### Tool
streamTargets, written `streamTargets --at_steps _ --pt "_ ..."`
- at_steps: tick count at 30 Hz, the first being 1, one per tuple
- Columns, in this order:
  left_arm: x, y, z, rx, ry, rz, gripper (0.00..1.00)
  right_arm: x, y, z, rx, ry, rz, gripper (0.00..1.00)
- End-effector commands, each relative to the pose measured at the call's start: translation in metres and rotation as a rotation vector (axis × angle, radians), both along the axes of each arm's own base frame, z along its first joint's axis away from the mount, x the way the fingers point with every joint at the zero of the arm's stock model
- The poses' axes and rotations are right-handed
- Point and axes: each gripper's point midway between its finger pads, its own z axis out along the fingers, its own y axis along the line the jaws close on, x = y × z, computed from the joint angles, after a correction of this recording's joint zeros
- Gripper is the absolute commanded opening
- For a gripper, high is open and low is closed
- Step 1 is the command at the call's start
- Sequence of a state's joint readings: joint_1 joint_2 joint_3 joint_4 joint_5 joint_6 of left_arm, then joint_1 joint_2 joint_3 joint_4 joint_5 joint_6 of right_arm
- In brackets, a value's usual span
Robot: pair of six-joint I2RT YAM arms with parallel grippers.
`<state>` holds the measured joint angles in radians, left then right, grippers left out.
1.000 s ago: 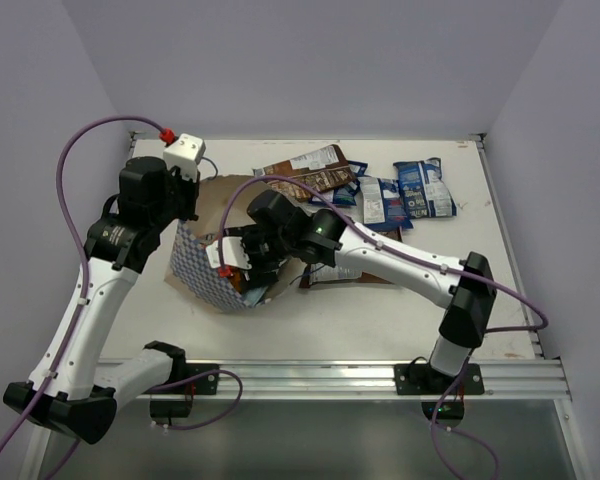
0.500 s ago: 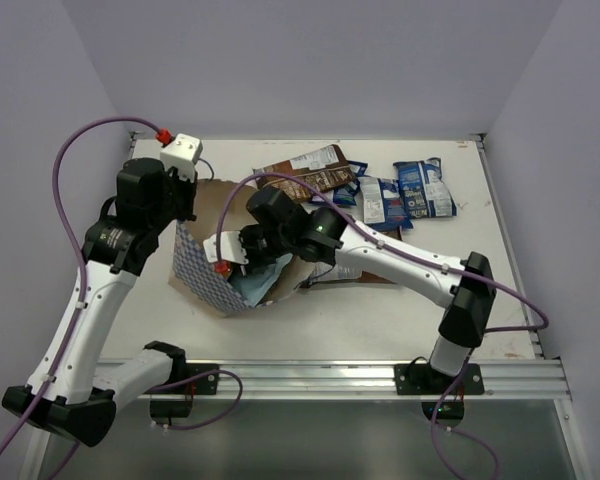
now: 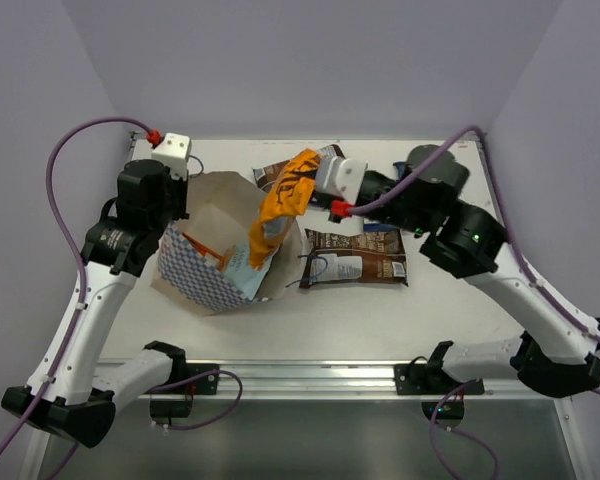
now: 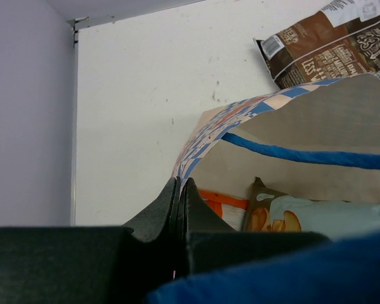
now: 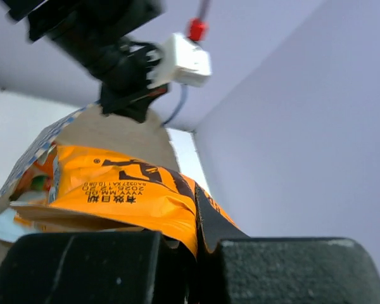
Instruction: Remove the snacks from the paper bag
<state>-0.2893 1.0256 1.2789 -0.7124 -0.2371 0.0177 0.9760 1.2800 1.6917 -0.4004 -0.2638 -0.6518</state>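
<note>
At the left, the left end effector (image 3: 184, 212) is clenched on the rim of the paper bag (image 3: 202, 278), its fingers (image 4: 177, 196) pressed together over the paper edge and holding the mouth open. The bag stands on the surface (image 3: 330, 320) with its checkered band facing the near edge. Inside it lie a light blue packet (image 4: 332, 216) and, just beside that, an orange wrapper (image 4: 225, 204). Above the bag's right side, clear of the mouth, an orange packet (image 3: 285, 195) hangs crumpled in the air, grasped at its upper end by the right end effector (image 3: 313, 176), which is closed tight on it. Right of the bag, a dark brown packet (image 3: 355, 268) lies flat on the surface, below the right arm
</note>
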Motion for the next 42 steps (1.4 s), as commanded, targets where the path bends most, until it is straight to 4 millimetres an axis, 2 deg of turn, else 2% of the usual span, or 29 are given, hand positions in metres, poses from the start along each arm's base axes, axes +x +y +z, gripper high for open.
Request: streamTargets --at_steps 1,2,4,5,6,8,10,12,13,15,16,17,18,19,20,23,26,28,30,32,33,34,35,36,37,38,40,41,42 --pt "0.009 0.012 0.026 -0.029 -0.101 0.101 0.00 0.011 -0.051 0.059 0.231 0.026 -0.138 0.00" --pt "0.010 0.013 0.025 -0.028 -0.097 0.114 0.00 0.018 -0.059 0.054 0.242 0.053 -0.178 0.00" --pt "0.012 0.019 0.025 -0.015 -0.096 0.145 0.00 0.033 -0.093 0.057 0.304 0.087 -0.312 0.00" --pt "0.013 0.020 0.024 -0.011 -0.089 0.158 0.00 0.039 -0.102 0.049 0.309 0.110 -0.359 0.00" --pt "0.015 0.022 0.022 -0.004 -0.082 0.175 0.00 0.043 -0.124 0.053 0.353 0.121 -0.432 0.00" --pt "0.016 0.025 0.020 0.000 -0.077 0.196 0.00 0.051 -0.144 0.044 0.376 0.145 -0.519 0.00" --pt "0.019 0.027 0.018 0.002 -0.070 0.217 0.00 0.059 -0.177 0.041 0.421 0.148 -0.651 0.00" --pt "0.021 0.026 0.017 -0.004 -0.066 0.222 0.00 0.071 -0.195 0.018 0.409 0.178 -0.753 0.00" --pt "0.022 0.025 0.016 -0.010 -0.064 0.218 0.00 0.081 -0.215 0.009 0.412 0.189 -0.843 0.00" --pt "0.025 0.023 0.017 -0.017 -0.066 0.216 0.00 0.097 -0.234 -0.022 0.376 0.232 -0.955 0.00" --pt "0.026 0.022 0.018 -0.020 -0.065 0.212 0.00 0.105 -0.253 -0.034 0.364 0.238 -1.031 0.00" --pt "0.028 0.021 0.021 -0.023 -0.069 0.210 0.00 0.114 -0.262 -0.057 0.328 0.263 -1.091 0.00" --pt "0.028 0.020 0.022 -0.025 -0.071 0.205 0.00 0.120 -0.274 -0.069 0.315 0.277 -1.141 0.00" --pt "0.029 0.019 0.026 -0.028 -0.078 0.198 0.00 0.126 -0.295 -0.080 0.304 0.283 -1.214 0.00" --pt "0.029 0.018 0.027 -0.030 -0.079 0.195 0.00 0.132 -0.306 -0.100 0.267 0.304 -1.263 0.00" --pt "0.031 0.015 0.030 -0.041 -0.087 0.180 0.00 0.132 -0.363 -0.112 0.262 0.286 -1.495 0.00" --pt "0.030 0.014 0.031 -0.041 -0.087 0.177 0.00 0.123 -0.404 -0.104 0.247 0.213 -1.678 0.00" --pt "0.030 0.013 0.030 -0.044 -0.088 0.171 0.00 0.122 -0.412 -0.105 0.237 0.201 -1.725 0.00" --pt "0.031 0.012 0.030 -0.047 -0.088 0.165 0.00 0.127 -0.409 -0.122 0.224 0.244 -1.722 0.00" --pt "0.032 0.009 0.029 -0.054 -0.087 0.152 0.00 0.132 -0.402 -0.161 0.181 0.344 -1.707 0.00" --pt "0.032 0.007 0.029 -0.059 -0.088 0.140 0.00 0.138 -0.395 -0.185 0.167 0.413 -1.701 0.00" --pt "0.032 0.006 0.029 -0.062 -0.089 0.136 0.00 0.137 -0.393 -0.220 0.107 0.476 -1.711 0.00" --pt "0.032 0.005 0.028 -0.064 -0.088 0.132 0.00 0.138 -0.388 -0.242 0.073 0.526 -1.706 0.01" --pt "0.032 0.006 0.028 -0.065 -0.089 0.132 0.00 0.138 -0.374 -0.268 0.061 0.613 -1.668 0.08" --pt "0.032 0.004 0.028 -0.065 -0.091 0.124 0.00 0.135 -0.366 -0.302 -0.004 0.707 -1.662 0.15" --pt "0.032 0.004 0.029 -0.064 -0.094 0.121 0.00 0.126 -0.358 -0.326 -0.058 0.800 -1.646 0.28" --pt "0.031 0.004 0.030 -0.065 -0.095 0.120 0.00 0.114 -0.323 -0.358 -0.078 0.969 -1.559 0.34" --pt "0.031 0.004 0.032 -0.066 -0.097 0.116 0.00 0.104 -0.312 -0.365 -0.104 1.009 -1.527 0.40" --pt "0.031 0.003 0.033 -0.069 -0.101 0.113 0.00 0.098 -0.291 -0.365 -0.111 1.031 -1.466 0.43"
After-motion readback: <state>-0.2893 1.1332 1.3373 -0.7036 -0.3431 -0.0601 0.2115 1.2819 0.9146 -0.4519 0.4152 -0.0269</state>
